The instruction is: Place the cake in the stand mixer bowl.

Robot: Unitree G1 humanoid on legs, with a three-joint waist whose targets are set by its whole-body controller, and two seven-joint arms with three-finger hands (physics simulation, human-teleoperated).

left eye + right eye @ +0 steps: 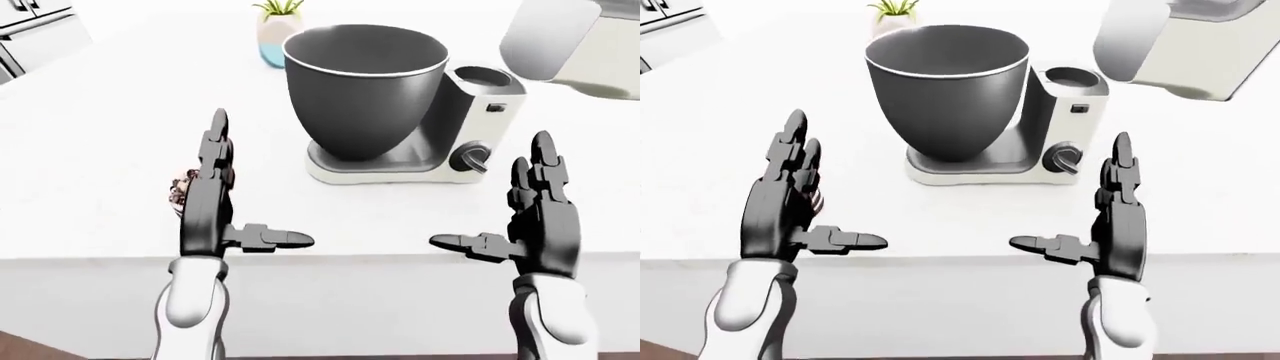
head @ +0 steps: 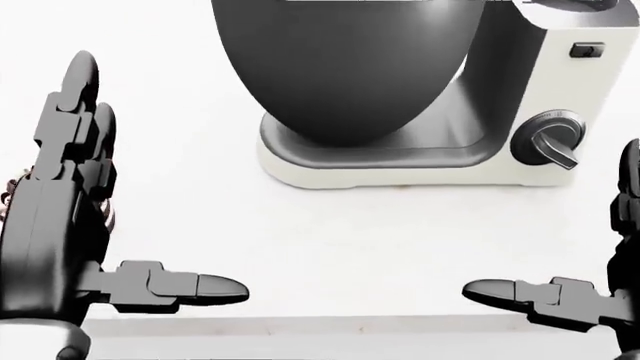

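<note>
The stand mixer (image 1: 470, 124) stands on the white counter (image 1: 100, 120) with its dark grey bowl (image 1: 365, 86) open and empty at the top middle of the left-eye view. The cake (image 1: 184, 188) is a small dark item on the counter, mostly hidden behind my left hand (image 1: 235, 187). My left hand is open, fingers up, thumb pointing right, just right of the cake. My right hand (image 1: 510, 206) is open and empty, below and right of the mixer.
A potted plant (image 1: 277, 30) stands behind the bowl at the top. The tilted mixer head (image 1: 550, 34) hangs at the top right. Drawer fronts (image 1: 35, 34) show at the top left. The counter edge (image 1: 360, 259) runs just under my hands.
</note>
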